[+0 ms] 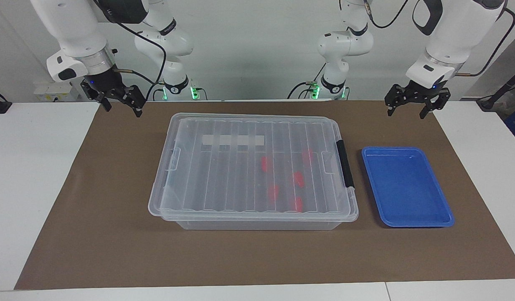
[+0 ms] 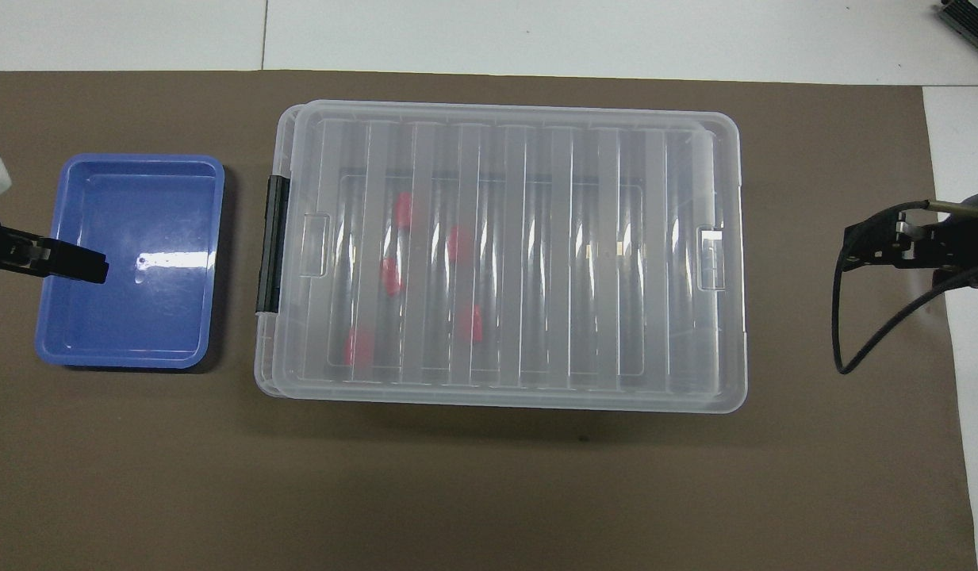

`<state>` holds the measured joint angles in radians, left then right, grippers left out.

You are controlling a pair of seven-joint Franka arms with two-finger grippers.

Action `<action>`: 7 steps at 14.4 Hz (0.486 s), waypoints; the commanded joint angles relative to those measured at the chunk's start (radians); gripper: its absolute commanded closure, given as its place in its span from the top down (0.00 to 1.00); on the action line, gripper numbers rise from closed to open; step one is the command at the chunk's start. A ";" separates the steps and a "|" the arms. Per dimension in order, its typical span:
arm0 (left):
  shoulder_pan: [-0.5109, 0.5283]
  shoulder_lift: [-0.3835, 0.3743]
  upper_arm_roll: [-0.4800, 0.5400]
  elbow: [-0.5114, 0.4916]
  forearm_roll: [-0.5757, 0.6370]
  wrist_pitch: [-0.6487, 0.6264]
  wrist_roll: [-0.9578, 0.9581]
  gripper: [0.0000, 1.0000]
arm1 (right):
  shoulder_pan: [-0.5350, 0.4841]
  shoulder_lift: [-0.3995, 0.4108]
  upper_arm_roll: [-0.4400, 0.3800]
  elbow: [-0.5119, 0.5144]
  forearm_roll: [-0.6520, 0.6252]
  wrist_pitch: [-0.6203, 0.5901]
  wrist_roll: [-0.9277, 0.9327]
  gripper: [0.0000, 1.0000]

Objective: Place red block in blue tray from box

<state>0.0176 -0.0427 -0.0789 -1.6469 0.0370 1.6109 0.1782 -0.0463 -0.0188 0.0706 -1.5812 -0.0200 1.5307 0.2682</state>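
The box [image 1: 224, 167] lies on the middle of the brown mat with its ribbed clear lid on. A black clip [image 1: 345, 163] sits on its end toward the left arm's end of the table. Through the lid I see several red blocks [image 1: 264, 164] in the half of the box toward that clip. The blue tray [image 1: 407, 184] lies beside that end with nothing in it. My left gripper [image 1: 407, 113] hangs open, up in the air by the tray. My right gripper [image 1: 123, 110] hangs open over the mat's edge at the right arm's end. Neither holds anything.
The brown mat [image 1: 115, 234] covers most of the white table [image 1: 27, 167]. A white label strip [image 1: 232, 140] shows through the box lid. A black cable [image 2: 869, 333] loops from the right wrist above the mat's edge.
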 commanded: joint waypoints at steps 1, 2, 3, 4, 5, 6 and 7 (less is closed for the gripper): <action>-0.001 -0.023 0.004 -0.022 0.006 -0.006 -0.006 1.00 | -0.009 -0.024 0.006 -0.026 0.002 -0.006 -0.006 1.00; -0.001 -0.023 0.004 -0.022 0.006 -0.006 -0.005 1.00 | -0.012 -0.024 0.006 -0.026 0.002 -0.006 -0.007 1.00; -0.001 -0.025 0.004 -0.022 0.006 -0.006 -0.006 1.00 | -0.010 -0.024 0.006 -0.026 0.002 -0.004 0.003 1.00; -0.001 -0.023 0.004 -0.022 0.006 -0.006 -0.006 1.00 | -0.012 -0.024 0.006 -0.028 0.002 -0.004 0.000 1.00; -0.001 -0.023 0.004 -0.022 0.006 -0.006 -0.005 1.00 | -0.012 -0.024 0.006 -0.034 0.002 -0.001 0.000 1.00; -0.001 -0.023 0.004 -0.022 0.006 -0.006 -0.006 1.00 | -0.010 -0.026 0.006 -0.042 0.002 0.032 0.008 1.00; -0.001 -0.025 0.004 -0.022 0.006 -0.006 -0.006 1.00 | -0.004 -0.032 0.006 -0.065 0.002 0.067 0.008 1.00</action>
<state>0.0176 -0.0427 -0.0789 -1.6469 0.0370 1.6109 0.1782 -0.0465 -0.0198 0.0702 -1.5890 -0.0200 1.5429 0.2682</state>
